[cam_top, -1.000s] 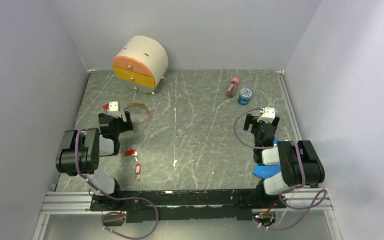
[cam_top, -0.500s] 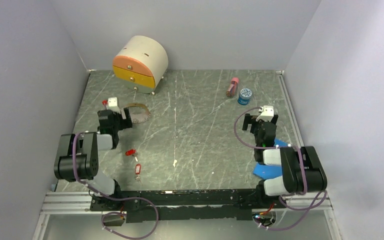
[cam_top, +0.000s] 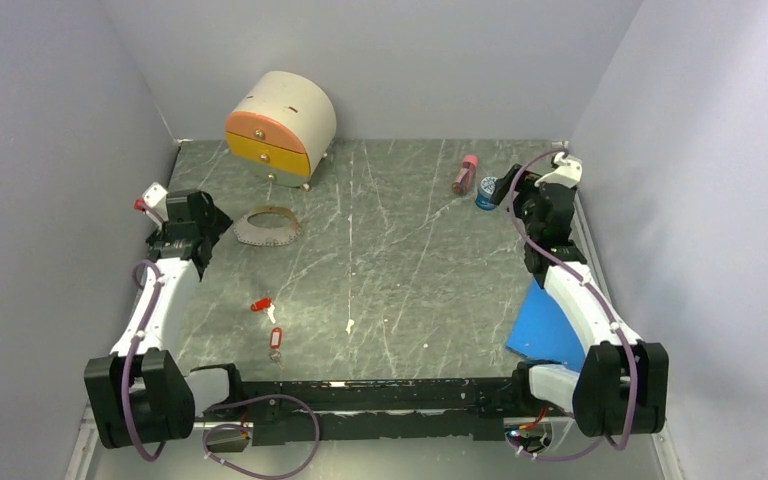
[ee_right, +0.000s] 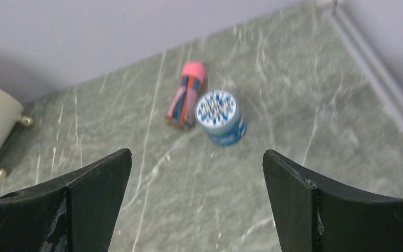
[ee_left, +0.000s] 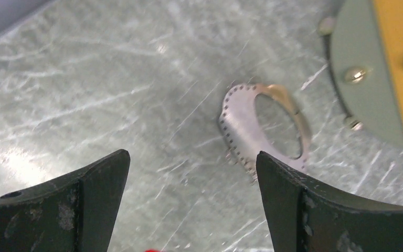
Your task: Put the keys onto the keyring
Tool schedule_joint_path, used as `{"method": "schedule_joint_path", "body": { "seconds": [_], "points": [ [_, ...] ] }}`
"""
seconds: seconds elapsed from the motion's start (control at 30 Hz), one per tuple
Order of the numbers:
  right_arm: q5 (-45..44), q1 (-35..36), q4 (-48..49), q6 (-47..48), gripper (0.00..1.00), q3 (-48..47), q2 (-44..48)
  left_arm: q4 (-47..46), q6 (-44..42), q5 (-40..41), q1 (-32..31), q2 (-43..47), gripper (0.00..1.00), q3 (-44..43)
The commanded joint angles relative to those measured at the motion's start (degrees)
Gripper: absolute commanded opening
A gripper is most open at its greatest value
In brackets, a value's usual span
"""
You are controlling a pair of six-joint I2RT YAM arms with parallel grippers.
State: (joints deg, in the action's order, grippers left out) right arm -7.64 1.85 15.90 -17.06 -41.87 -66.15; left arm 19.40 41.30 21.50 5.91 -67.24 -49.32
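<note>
Nothing is threaded yet: two keys (cam_top: pixel 262 305) lie loose at eight o'clock, and the keyring (ee_left: pixel 239 128) lies bare at ten. The left gripper (ee_left: pixel 190 156) and right gripper (ee_right: pixel 197 155) gape, both empty.

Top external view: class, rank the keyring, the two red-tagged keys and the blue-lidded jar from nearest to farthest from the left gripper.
1. keyring, just beside the left gripper, far left.
2. upper red-tagged key, left of centre.
3. lower red-tagged key, nearer the arm bases.
4. blue-lidded jar, back right.
</note>
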Motion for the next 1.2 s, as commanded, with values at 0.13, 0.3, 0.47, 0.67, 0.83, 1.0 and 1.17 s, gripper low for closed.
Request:
{"method": "schedule_joint_path", "body": {
  "seconds": [0.13, 0.3, 0.47, 0.67, 0.83, 1.0, 1.17],
  "points": [
    [-2.49, -0.76, -18.91, -19.16, 0.99, -1.95, -3.11, 0.95, -5.13, -17.68, 0.70, -2.70, 0.85, 0.79],
    [-1.58, -0.88, -19.36, -18.51, 0.99, -0.97, -4.40, 3.30, -7.36, -27.01, 0.48, -13.51, 0.67, -6.28],
    [-1.24, -0.88, -18.58, -17.13, 0.99, 1.81, -2.46, 0.97, -9.03, -30.96, -4.15, -23.45, 0.59, -13.08],
    [4.90, -0.87, -16.38, -14.33, 0.99, 4.80, -0.02, -3.29, -12.83, -26.64, -11.77, -31.01, 0.42, -19.80],
    [10.29, -0.83, -11.86, -12.62, 0.99, 8.50, 3.34, -6.78, -12.23, -25.43, -12.66, -37.96, 0.39, -21.20],
    [12.04, -0.82, -11.06, -11.51, 0.99, 9.05, 3.85, -6.94, -11.50, -24.97, -13.02, -42.59, 0.40, -23.16],
    [12.65, -0.85, -10.74, -10.64, 0.99, 9.39, 4.02, -7.77, -13.11, -22.77, -13.04, -44.55, 0.45, -23.34]
  ]
}}
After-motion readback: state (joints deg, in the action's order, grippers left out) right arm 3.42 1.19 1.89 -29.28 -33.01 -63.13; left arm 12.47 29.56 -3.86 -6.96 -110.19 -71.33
